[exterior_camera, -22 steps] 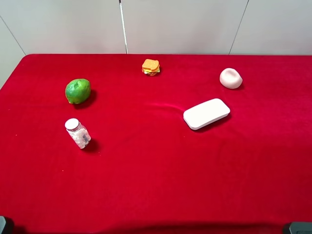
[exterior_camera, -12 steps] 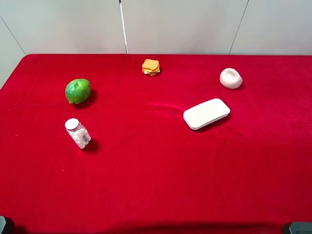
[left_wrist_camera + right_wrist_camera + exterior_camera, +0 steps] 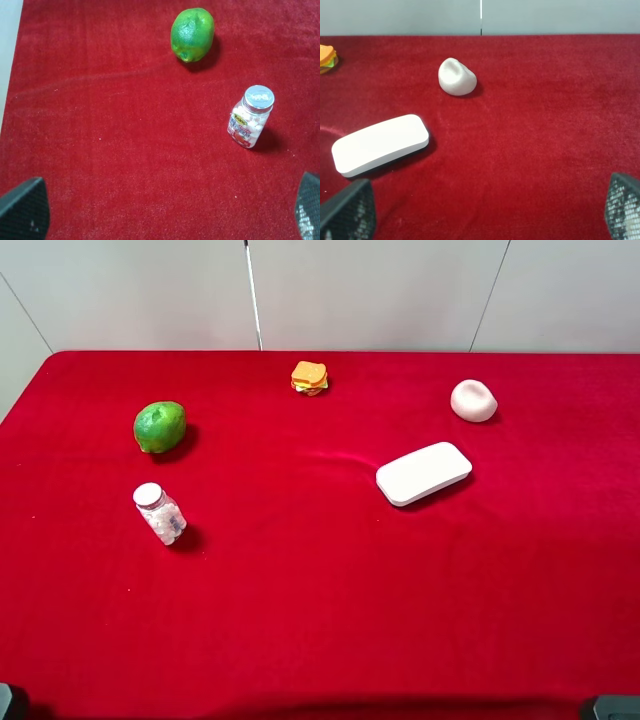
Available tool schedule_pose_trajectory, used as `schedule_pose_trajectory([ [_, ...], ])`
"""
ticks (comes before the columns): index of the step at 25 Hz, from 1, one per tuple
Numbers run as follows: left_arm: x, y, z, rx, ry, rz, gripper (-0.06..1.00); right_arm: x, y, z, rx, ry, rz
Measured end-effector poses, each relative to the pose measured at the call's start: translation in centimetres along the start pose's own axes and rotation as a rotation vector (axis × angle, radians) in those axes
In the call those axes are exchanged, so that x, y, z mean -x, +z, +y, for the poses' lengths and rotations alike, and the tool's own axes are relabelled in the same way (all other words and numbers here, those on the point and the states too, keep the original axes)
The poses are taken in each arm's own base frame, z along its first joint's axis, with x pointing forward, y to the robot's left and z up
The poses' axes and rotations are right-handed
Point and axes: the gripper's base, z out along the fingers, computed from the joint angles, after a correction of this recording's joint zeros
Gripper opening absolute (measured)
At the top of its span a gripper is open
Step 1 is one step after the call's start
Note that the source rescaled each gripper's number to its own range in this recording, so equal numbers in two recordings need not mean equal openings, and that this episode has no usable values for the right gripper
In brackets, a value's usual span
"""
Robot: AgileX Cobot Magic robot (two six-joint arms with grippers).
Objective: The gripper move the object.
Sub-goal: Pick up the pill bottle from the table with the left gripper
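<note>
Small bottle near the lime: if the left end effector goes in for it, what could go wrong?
The small clear bottle stands upright and narrow on the red cloth; a glancing finger could tip it. It sits off the midline of the open left end effector, nearer one finger, so a straight descent may clip its cap. The lime lies nearby; a wide approach might roll it.

Small clear white-capped bottle [image 3: 159,513] stands upright, apart from the wide-spread left claw [image 3: 165,212].
</note>
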Motion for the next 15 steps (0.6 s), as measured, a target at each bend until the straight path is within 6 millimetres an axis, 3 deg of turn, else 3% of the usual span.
schedule_pose_trajectory([
  [15,0.0,0.0,0.0,0.0,0.0,0.0,0.97,0.0,0.0,0.0,0.0,0.0,0.0],
])
